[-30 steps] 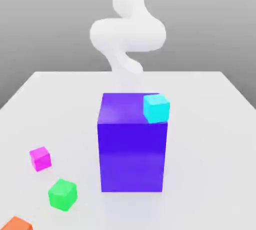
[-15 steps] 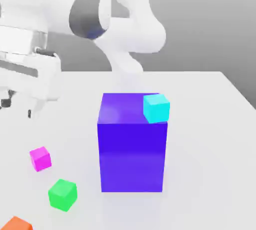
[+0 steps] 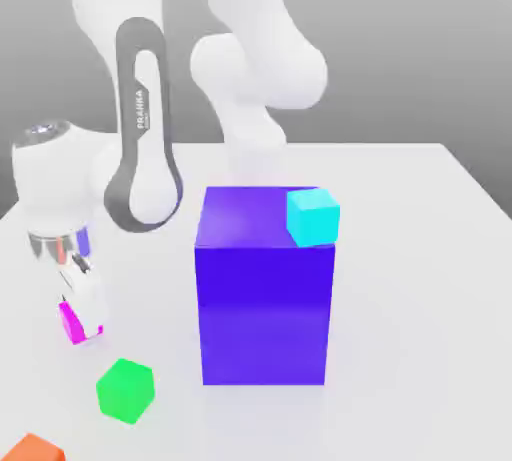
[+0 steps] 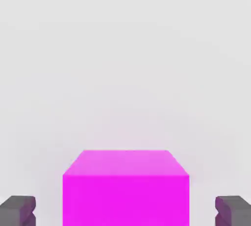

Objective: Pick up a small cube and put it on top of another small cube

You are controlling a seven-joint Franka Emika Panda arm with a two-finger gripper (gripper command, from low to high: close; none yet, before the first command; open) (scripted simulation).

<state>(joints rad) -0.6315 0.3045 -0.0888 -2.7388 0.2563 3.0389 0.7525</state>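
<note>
From the exterior view's left, an orange cube (image 3: 35, 449) is seen on the tabletop (image 3: 420, 349), nearer to the camera than the gripper and apart from it. By its place off to one side, the descent is left unobstructed.

Next, the magenta cube (image 3: 72, 326) is found on the tabletop, directly at the gripper (image 4: 125, 213). The gripper is spread, with one finger (image 4: 19, 211) on either side of the cube and a gap left at each; nothing is pinched. The cube's faces are lined up squarely with the fingers, presumably so that two opposite sides can be met flat and no twist is given when the grip is closed. The arm is brought low for the same reason: the cube is to be taken by its sides, with its underside left free for stacking.

Just beyond the gripper, toward the exterior view's right and the camera, a green cube (image 3: 125, 390) is set. It could be brushed if the lift were made sideways, so a straight rise is called for.

Farther right of the gripper, a large blue block (image 3: 265, 319) is placed, with a cyan cube (image 3: 313, 219) apparently rested at its top edge. Which cube is meant as the base cannot be told.
</note>
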